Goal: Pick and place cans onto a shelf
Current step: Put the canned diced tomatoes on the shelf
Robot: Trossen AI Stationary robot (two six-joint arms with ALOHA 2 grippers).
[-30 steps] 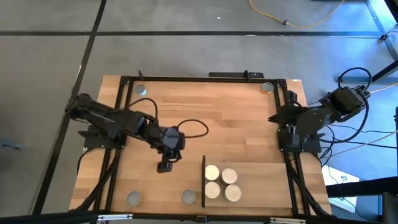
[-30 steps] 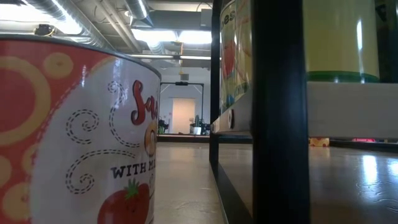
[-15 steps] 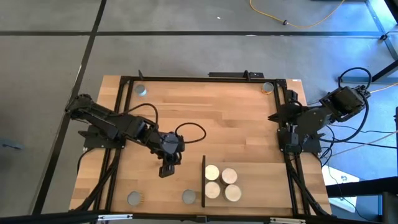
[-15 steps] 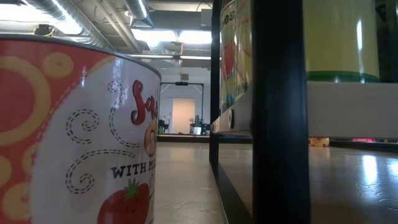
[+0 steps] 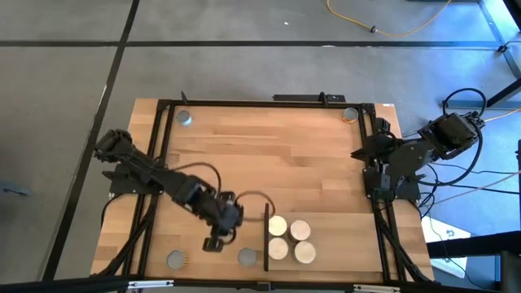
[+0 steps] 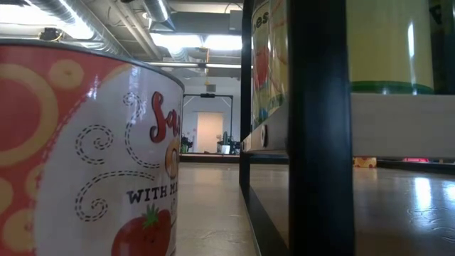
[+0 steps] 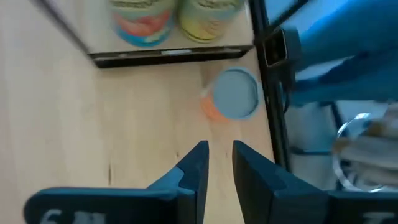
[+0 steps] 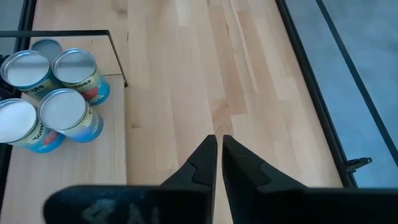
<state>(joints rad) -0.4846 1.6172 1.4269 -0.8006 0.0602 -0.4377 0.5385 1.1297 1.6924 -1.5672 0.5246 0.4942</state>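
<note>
Near edge of the worktop [image 5: 244,163]: a grey-topped can [image 5: 247,257] sits just left of the shelf [image 5: 326,236], which already holds four cans [image 5: 290,239]. The left claw [image 5: 213,243] hovers beside it, fingers slightly apart, empty. The right claw [image 8: 219,155] waits far right, fingers nearly together.

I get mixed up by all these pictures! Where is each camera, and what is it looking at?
High view: above the table, looking straight down; both arms, left gripper, four cans on the shelf.
Low view: at tabletop height, looking level; a red can fills it, no arm.
Left wrist view: on the left arm, its own fingers, a grey-topped can ahead.
Right wrist view: on the right arm, right gripper.
Shared: the shelf cans.
</note>
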